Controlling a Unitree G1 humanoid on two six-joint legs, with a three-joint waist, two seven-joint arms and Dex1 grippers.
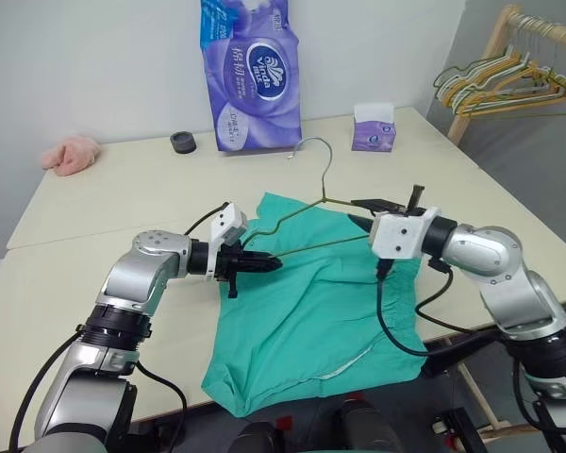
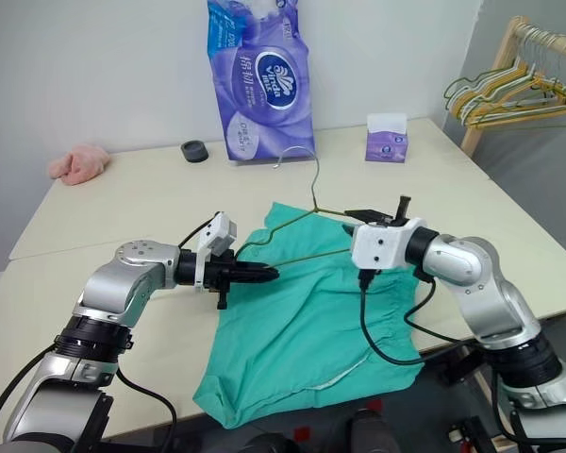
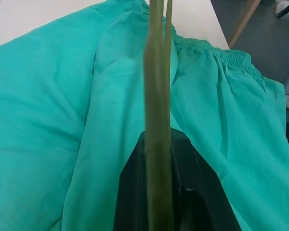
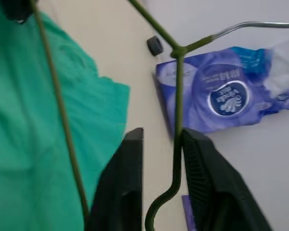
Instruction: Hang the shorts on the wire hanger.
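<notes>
The teal-green shorts [image 1: 311, 311] lie spread on the table, their lower part hanging over the near edge. The thin olive wire hanger [image 1: 292, 215] is held above them, hook [image 1: 316, 142] pointing up and away. My left gripper [image 1: 269, 263] is shut on the hanger's left corner; in the left wrist view the wire [image 3: 158, 120] runs out between the black fingers [image 3: 135, 192]. My right gripper [image 1: 354, 212] is at the hanger's right shoulder. In the right wrist view its fingers [image 4: 127, 168] stand apart, with the wire [image 4: 178, 96] in the gap, close to one pad.
At the back of the beige table [image 1: 75, 245] stand a purple tissue pack [image 1: 250, 75], a small purple tissue box [image 1: 374, 127] and a black roll [image 1: 183, 142]. A pink cloth lump [image 1: 71, 153] lies far left. A wooden rack with several hangers [image 1: 505, 85] stands right.
</notes>
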